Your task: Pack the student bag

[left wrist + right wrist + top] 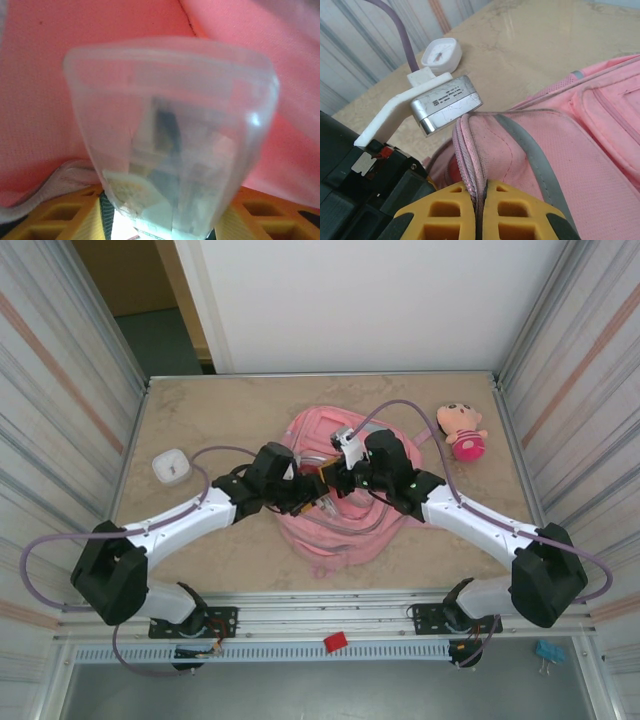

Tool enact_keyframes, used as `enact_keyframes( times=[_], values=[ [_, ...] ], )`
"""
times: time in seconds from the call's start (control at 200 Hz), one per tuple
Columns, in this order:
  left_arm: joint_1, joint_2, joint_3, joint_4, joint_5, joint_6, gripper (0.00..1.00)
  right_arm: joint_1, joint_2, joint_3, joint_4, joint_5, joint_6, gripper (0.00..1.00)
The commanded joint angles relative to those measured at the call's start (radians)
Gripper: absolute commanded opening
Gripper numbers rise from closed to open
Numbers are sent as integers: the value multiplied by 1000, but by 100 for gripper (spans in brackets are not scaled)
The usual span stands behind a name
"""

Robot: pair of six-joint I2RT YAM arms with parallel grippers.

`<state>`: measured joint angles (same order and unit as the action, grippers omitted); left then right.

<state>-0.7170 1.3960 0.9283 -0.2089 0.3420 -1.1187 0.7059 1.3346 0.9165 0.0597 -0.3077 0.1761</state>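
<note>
Centrally on the bench [200, 410] the student bag [345, 535] is laid, pink and crumpled, with both arms met over its middle.

Right pincer [481, 210] – pressed together on a piped pink edge of the bag, next to a grey strip.

Left pincer [165, 220] – a clear plastic tub [170, 125] is seen between its yellow fingers [60, 215], with pink fabric behind it. Whether the tub is pinched or lies loose cannot be told.

A small doll [462, 430] is placed near the bag's far right side. A white dial [172, 466] is set well apart on the left.
</note>
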Motion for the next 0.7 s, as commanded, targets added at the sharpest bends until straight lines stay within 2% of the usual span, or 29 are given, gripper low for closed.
enact_keyframes(
  times=[0.0,0.105,0.16,0.21,0.541,0.641,0.696],
  values=[
    [4,2,41,101,22,21,55,21,-23,51,115,-88,19,0],
    [4,-16,17,99,8,18,56,19,-17,54,113,-88,20,0],
    [4,-32,6,101,8,18,61,18,-14,55,112,-88,19,0],
    [4,-49,-5,97,4,17,62,16,-12,55,112,-88,19,0],
    [-6,-230,-139,77,-32,1,37,10,-17,48,108,-88,19,0],
    [4,-288,-139,12,-79,47,37,8,-5,60,77,-95,10,0],
    [22,-314,-131,-36,-100,73,41,9,5,75,42,-99,-1,0]
  ],
)
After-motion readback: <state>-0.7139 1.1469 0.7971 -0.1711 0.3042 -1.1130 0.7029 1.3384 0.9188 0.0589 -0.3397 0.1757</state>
